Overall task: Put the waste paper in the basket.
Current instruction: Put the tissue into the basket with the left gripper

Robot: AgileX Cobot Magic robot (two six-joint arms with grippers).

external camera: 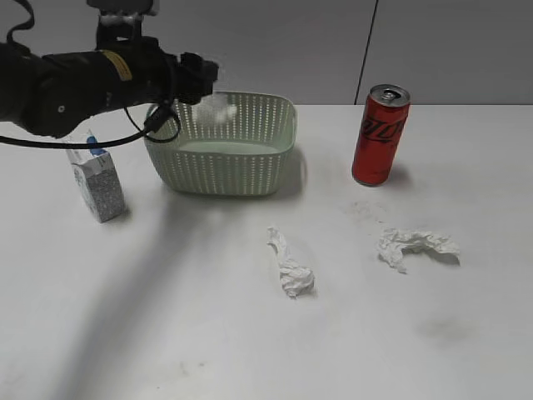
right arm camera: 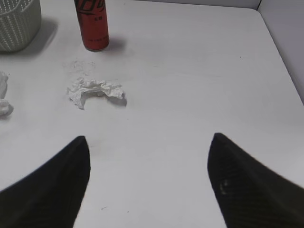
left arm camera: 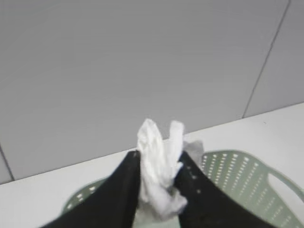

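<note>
The sage-green basket (external camera: 225, 162) stands at the back middle of the table; its rim also shows in the left wrist view (left arm camera: 237, 175) and its corner in the right wrist view (right arm camera: 16, 23). My left gripper (external camera: 208, 83) hangs over the basket's left rim, shut on a wad of waste paper (left arm camera: 159, 171), which shows as a white blur (external camera: 218, 108) in the exterior view. Two more wads lie on the table: one in the middle (external camera: 291, 271) and one at the right (external camera: 415, 246), also in the right wrist view (right arm camera: 95, 90). My right gripper (right arm camera: 149, 142) is open and empty over bare table.
A red can (external camera: 381, 136) stands right of the basket, also in the right wrist view (right arm camera: 92, 23). A white-and-blue speckled carton (external camera: 98, 179) stands left of the basket. The table's right edge meets a wall (right arm camera: 285, 52).
</note>
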